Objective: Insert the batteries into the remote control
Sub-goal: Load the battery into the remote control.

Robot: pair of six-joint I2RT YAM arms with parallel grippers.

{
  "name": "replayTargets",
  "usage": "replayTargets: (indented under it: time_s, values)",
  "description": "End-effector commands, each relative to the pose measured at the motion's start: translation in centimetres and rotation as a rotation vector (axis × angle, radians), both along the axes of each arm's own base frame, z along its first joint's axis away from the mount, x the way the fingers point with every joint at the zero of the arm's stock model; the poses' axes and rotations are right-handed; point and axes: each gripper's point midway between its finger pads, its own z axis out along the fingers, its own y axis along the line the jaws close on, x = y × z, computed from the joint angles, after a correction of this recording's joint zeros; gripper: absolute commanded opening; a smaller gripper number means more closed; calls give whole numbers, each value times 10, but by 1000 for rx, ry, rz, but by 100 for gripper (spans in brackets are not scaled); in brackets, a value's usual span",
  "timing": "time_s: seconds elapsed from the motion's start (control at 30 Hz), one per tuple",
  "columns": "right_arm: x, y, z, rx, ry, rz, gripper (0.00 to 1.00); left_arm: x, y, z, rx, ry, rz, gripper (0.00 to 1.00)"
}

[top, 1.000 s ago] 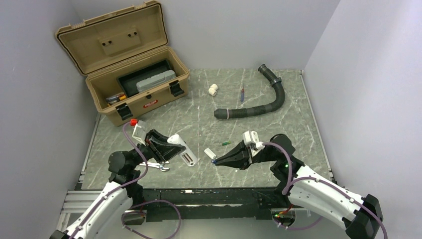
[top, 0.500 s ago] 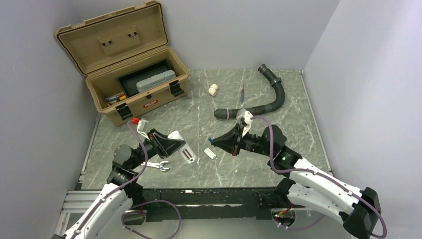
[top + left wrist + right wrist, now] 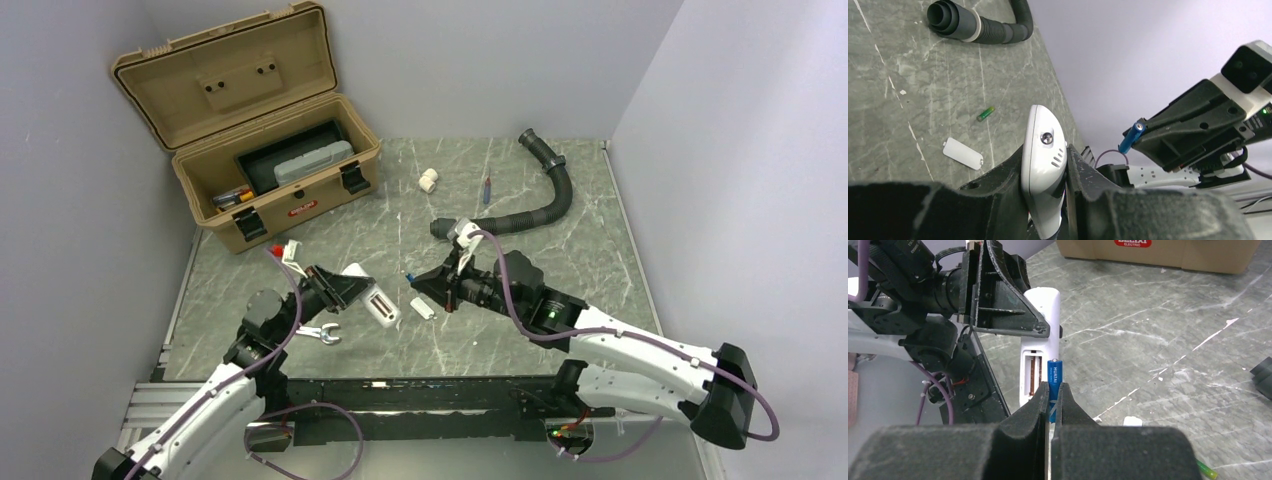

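Observation:
My left gripper [image 3: 350, 290] is shut on the white remote control [image 3: 375, 300] and holds it tilted above the table, back side up. The battery compartment [image 3: 1034, 371] is open and shows its metal contacts. In the left wrist view the remote [image 3: 1044, 165] sits between my fingers. My right gripper [image 3: 420, 280] is shut on the blue battery [image 3: 1054, 375], which stands out past the fingertips just beside the compartment. The battery also shows in the left wrist view [image 3: 1130, 137]. The green battery [image 3: 985, 113] lies on the table; the right arm hides it in the top view.
The plain white cover piece [image 3: 423, 308] lies on the table under my right gripper. A wrench [image 3: 318, 333] lies near the left arm. An open tan toolbox [image 3: 270, 150], a white pipe fitting [image 3: 428, 180], a red-and-blue stick [image 3: 487, 188] and a black hose [image 3: 520, 205] are at the back.
My right gripper has swung left and farther up the table with the blue battery, closing on the remote. My left gripper has come down with the remote.

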Motion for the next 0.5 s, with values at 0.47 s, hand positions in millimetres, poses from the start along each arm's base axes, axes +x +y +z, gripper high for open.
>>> replayTargets:
  time_s: [0.47]
  values:
    - [-4, 56, 3, -66, -92, -23, 0, 4, 4, 19, -142, 12, 59, 0]
